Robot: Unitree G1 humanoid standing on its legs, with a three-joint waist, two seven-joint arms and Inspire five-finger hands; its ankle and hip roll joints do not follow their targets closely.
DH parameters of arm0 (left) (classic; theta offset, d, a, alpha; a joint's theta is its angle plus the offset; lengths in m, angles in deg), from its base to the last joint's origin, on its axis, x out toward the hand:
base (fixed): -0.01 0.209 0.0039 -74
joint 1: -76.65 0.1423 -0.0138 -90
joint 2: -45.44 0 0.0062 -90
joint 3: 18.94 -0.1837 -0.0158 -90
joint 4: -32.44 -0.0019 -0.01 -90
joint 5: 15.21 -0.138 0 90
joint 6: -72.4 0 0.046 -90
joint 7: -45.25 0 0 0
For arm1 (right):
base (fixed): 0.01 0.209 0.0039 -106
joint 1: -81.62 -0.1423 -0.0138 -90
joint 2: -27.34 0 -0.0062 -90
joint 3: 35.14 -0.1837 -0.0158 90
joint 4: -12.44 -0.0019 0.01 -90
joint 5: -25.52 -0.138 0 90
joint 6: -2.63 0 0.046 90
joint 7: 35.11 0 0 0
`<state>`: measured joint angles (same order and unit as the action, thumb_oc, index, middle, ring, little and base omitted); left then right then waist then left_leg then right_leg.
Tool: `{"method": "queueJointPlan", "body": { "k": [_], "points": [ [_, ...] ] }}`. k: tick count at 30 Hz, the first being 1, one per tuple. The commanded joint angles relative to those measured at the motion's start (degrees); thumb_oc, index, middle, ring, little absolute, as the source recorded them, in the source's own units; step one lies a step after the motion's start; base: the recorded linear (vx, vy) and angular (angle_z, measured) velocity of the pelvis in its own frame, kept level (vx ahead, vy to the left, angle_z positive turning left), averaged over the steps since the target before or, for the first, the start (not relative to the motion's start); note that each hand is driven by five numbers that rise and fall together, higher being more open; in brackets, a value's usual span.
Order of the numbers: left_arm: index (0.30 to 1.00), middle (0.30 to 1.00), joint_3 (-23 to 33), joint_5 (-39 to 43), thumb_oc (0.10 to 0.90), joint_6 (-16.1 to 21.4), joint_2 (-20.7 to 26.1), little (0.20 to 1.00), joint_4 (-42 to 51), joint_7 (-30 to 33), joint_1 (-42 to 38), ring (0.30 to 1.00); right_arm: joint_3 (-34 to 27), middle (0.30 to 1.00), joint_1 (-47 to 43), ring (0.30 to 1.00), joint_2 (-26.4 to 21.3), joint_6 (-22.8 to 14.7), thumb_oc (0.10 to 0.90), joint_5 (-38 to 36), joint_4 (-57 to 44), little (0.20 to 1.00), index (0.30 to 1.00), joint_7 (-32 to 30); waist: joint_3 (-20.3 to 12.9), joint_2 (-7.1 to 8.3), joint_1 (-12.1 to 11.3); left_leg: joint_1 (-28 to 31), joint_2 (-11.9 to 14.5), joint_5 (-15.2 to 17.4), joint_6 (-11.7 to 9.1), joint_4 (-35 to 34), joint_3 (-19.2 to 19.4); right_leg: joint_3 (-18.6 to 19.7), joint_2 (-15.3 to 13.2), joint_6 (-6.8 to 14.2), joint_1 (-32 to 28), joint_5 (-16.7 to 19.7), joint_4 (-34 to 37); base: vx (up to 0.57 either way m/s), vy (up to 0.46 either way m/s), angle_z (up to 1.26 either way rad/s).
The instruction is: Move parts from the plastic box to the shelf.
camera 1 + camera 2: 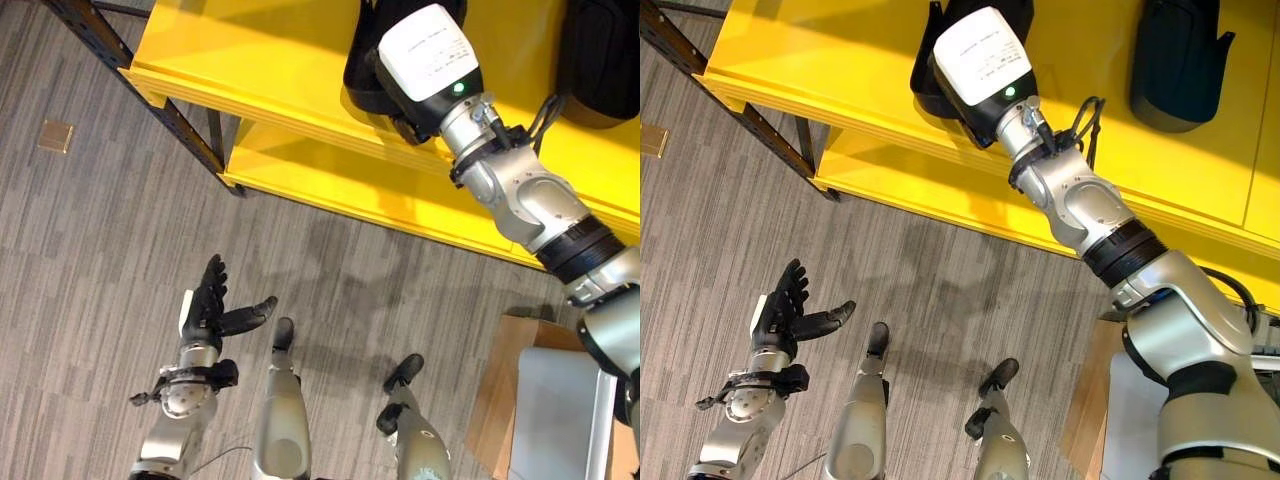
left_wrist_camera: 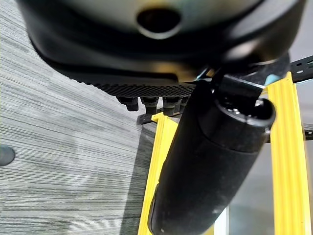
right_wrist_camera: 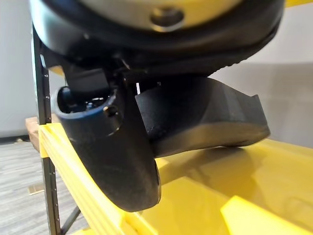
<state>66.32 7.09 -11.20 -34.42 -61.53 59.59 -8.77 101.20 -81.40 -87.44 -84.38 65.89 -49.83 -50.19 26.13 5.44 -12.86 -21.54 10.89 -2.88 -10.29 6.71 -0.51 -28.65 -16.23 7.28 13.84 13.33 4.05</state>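
My right arm reaches up over the top board of the yellow shelf. A black moulded part sits at the end of that arm, low over the board. In the right wrist view the thumb of my right hand curls against the end of the part, which sits tilted with its underside close to the yellow board. A second black part lies further right on the same board. Down at the lower left, my left hand hangs over the floor, fingers straight and holding nothing.
The shelf has a dark metal upright at its left corner and a lower yellow board. A grey plastic box stands on brown cardboard at the lower right. Grey striped carpet covers the floor.
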Motion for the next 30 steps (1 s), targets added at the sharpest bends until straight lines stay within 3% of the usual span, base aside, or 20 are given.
{"method": "queueJointPlan", "body": {
  "k": [1,11,30],
  "points": [
    [1.000,1.000,0.2,0.9,0.900,5.6,4.9,1.000,6.8,0.5,0.0,1.000,-0.5,0.300,-8.9,0.300,-1.1,2.0,0.400,-2.2,2.0,0.300,0.300,-1.8,-0.2,1.01,-0.8,-0.3,-0.9,3.7,3.1,1.9,3.2,1.0,-6.4,7.0,-7.4,-3.6,-6.7,0.00,0.000,0.00],
    [1.000,1.000,0.1,1.4,0.900,5.9,5.0,1.000,6.6,0.9,-0.3,1.000,-0.9,0.300,-10.2,0.300,0.0,2.9,0.400,-3.0,5.9,0.300,0.300,-3.2,-0.1,0.75,-0.6,-0.6,-1.1,3.4,3.2,1.8,3.2,1.0,-6.1,7.0,-7.2,-3.3,-6.4,0.00,-0.001,-0.01],
    [1.000,1.000,0.9,2.9,0.900,6.7,5.9,1.000,6.5,0.5,0.3,1.000,4.9,0.300,-16.3,0.300,-1.0,2.3,0.400,-1.7,9.2,0.300,0.300,-2.9,-0.7,0.80,-1.9,-1.6,-1.5,3.0,3.2,1.1,2.5,0.0,-5.6,7.3,-7.5,-2.6,-5.2,0.00,0.000,0.00]
  ]
}}
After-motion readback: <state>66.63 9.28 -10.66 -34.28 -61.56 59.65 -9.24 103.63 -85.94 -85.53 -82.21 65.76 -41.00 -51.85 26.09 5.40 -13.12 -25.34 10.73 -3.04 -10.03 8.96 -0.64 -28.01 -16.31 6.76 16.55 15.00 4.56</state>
